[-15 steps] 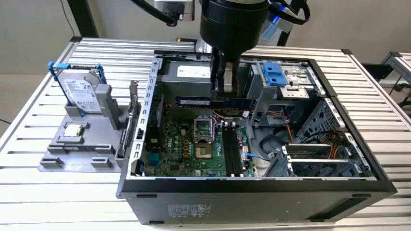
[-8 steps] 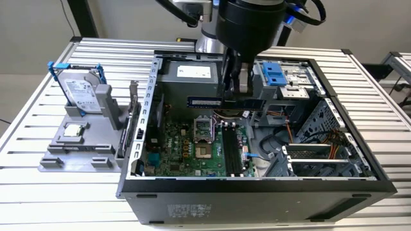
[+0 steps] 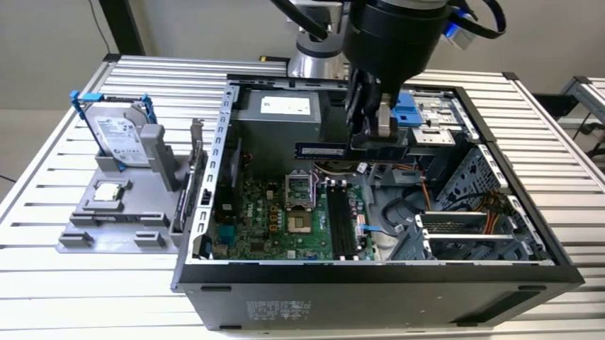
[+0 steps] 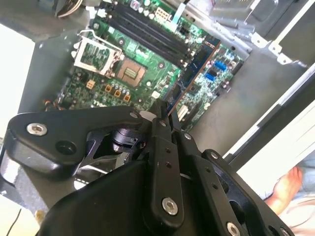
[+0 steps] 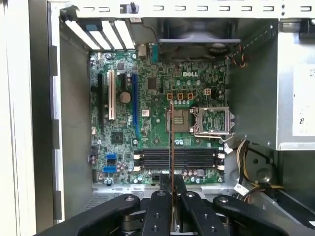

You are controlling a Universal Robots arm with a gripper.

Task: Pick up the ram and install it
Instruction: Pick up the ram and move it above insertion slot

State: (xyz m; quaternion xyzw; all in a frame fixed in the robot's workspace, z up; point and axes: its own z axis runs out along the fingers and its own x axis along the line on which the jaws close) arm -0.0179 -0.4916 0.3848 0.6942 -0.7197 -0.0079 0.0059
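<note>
Gripper point(image 3: 372, 138) clasps the ram point(image 3: 321, 150) edge-down above the motherboard point(image 3: 279, 212)

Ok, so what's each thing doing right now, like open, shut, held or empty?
Thin blue-green ram stick: held above the green motherboard, not in a slot.
Black robot hand: shut on the ram stick.
Long black memory slots: empty.
Black computer case: lying on its side, open.
Silver hard drive in blue frame: upright in the grey holder.
</note>
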